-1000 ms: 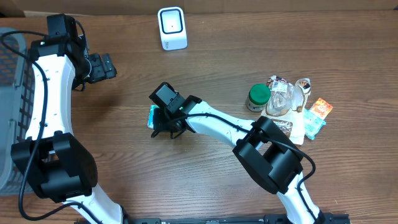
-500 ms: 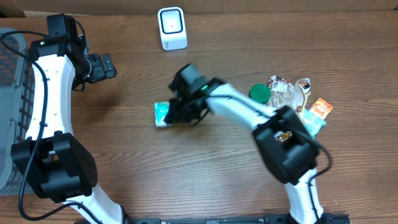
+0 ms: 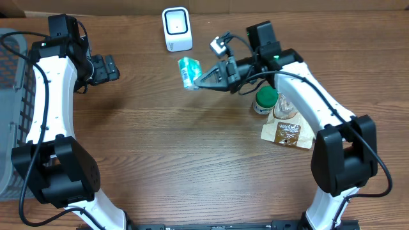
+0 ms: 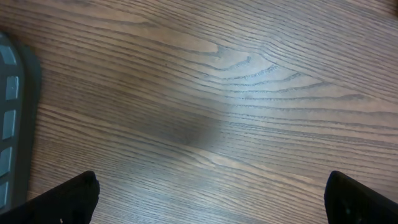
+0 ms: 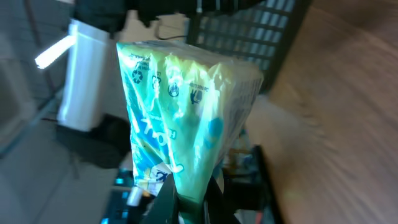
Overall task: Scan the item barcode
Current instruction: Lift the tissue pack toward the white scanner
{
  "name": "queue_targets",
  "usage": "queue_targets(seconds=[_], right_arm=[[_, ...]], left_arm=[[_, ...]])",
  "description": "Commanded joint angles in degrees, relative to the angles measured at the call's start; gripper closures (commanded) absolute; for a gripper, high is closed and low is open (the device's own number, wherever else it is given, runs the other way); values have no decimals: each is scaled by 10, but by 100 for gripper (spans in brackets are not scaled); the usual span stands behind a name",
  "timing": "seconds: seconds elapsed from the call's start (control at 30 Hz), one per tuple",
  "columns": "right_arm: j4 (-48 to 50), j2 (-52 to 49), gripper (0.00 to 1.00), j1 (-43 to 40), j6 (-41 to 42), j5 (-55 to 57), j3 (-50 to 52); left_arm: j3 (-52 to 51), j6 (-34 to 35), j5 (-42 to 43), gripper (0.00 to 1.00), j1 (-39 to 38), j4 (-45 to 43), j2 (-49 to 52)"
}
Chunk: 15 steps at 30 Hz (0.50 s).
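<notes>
So the right end effector (image 3: 197,83) is clamped tight on a small teal-green packet (image 3: 188,71). It's pinching one edge, so most of the packet sticks out past the tips. From the right wrist camera the packet fills the middle of the view, crinkly plastic with white print on it, and the dark fingers (image 5: 166,199) meet at its bottom edge. That shot is pretty blurry, so I can't read the print or spot a barcode.

The white scanner (image 3: 177,29) stands just beyond the packet on the far side from the right end effector. It's close to the packet but not touching it. I can't tell which face of the packet is turned toward it.

Behind the right end effector, back along its arm, there's a green-lidded jar (image 3: 266,99) with a clear bag (image 3: 285,106) right beside it. A brown pouch (image 3: 286,133) lies flat a bit further back.

The left end effector (image 3: 105,68) is well off to the other side with its jaws spread wide and nothing between them. Its wrist camera only shows bare wood grain of the table (image 3: 192,160) between the two black fingertips (image 4: 71,198). The edge of a grey basket (image 4: 12,112) is just off to one side of it.
</notes>
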<state>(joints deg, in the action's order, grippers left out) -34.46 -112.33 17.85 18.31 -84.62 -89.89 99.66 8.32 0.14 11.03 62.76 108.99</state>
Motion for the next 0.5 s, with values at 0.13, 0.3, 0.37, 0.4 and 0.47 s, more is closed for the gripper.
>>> queue_targets(seconds=[0.13,0.3,0.37,0.4,0.47], right_arm=[[1,5,96,-34,94,-53,-2],[-2,5,96,-41,103,-53,-2],[-7,5,96,-41,102,-54,-2],[-7,5,96,-41,102,-53,-2],[-7,5,96,-41,102,-53,-2]], left_arm=[[-6,-15,-6,1,2,-1,1],[-6,-15,-6,0,2,-1,1],[-6,-15,-6,0,2,-1,1],[-6,-15,-6,1,2,-1,1],[-6,-15,-6,0,2,-1,1]])
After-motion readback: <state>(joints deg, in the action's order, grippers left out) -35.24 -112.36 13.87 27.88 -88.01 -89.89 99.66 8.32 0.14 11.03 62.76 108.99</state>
